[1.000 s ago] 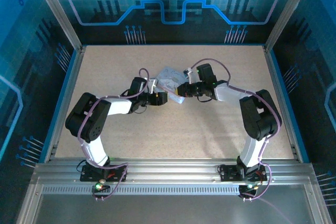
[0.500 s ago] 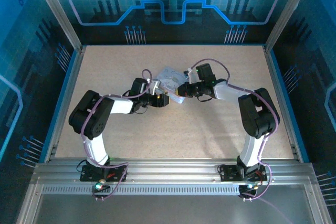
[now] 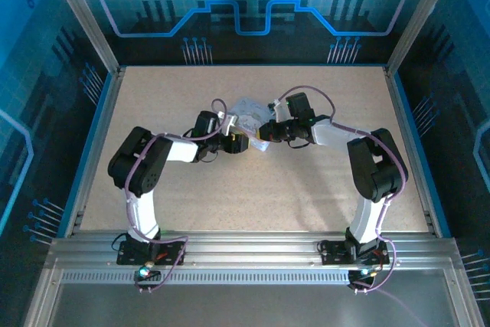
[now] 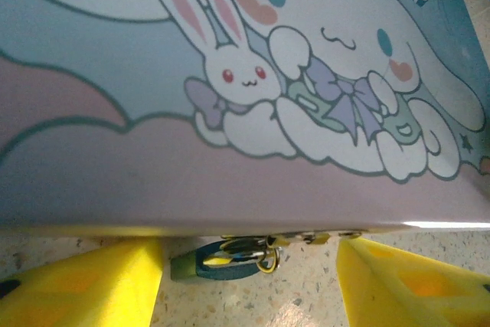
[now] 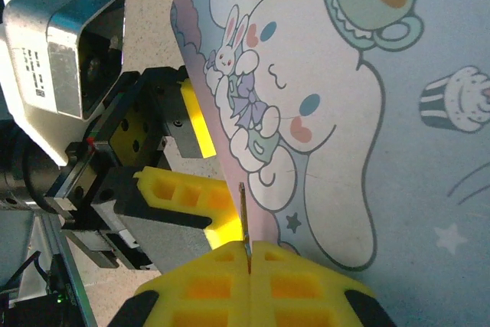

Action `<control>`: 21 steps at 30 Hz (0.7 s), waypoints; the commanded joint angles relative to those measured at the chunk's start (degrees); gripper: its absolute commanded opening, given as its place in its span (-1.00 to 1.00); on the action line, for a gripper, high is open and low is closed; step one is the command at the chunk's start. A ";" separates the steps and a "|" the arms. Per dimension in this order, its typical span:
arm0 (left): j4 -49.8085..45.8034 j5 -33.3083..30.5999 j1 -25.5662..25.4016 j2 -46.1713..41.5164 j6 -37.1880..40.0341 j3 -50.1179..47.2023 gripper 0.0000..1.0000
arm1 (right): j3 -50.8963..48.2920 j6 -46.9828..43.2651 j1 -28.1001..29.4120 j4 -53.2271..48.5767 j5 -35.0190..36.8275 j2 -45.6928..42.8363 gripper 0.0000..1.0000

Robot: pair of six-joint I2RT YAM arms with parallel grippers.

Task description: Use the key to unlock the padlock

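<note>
Clamped tight in the right pincer (image 5: 249, 254): the key (image 5: 243, 216), poking straight out past the closed tips, in front of the tin (image 5: 344, 112) with its cartoon lid. Between the spread-apart fingers of the left pincer (image 4: 249, 262): the padlock (image 4: 222, 258), tucked at the tin's edge by the bench (image 4: 306, 308), nearer one finger than the other.

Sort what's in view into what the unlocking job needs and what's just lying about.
For the job:
- padlock, at the tin's lower edge
- key, pinched in the right gripper
- left gripper, open, a finger either side of the padlock

Lying about:
- tin with the cartoon lid
- table
</note>
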 commanded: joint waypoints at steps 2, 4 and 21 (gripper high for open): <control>1.94 4.47 0.17 1.69 1.05 1.38 0.17 | -0.96 0.10 -0.62 -3.88 2.19 1.53 -0.99; 2.94 5.03 0.16 1.87 0.12 0.79 0.13 | -0.96 0.04 -0.63 -3.83 2.17 1.55 -0.99; 5.84 4.54 -1.04 1.63 -3.26 -1.99 0.04 | -1.32 0.25 -0.37 -3.11 2.03 1.24 -0.99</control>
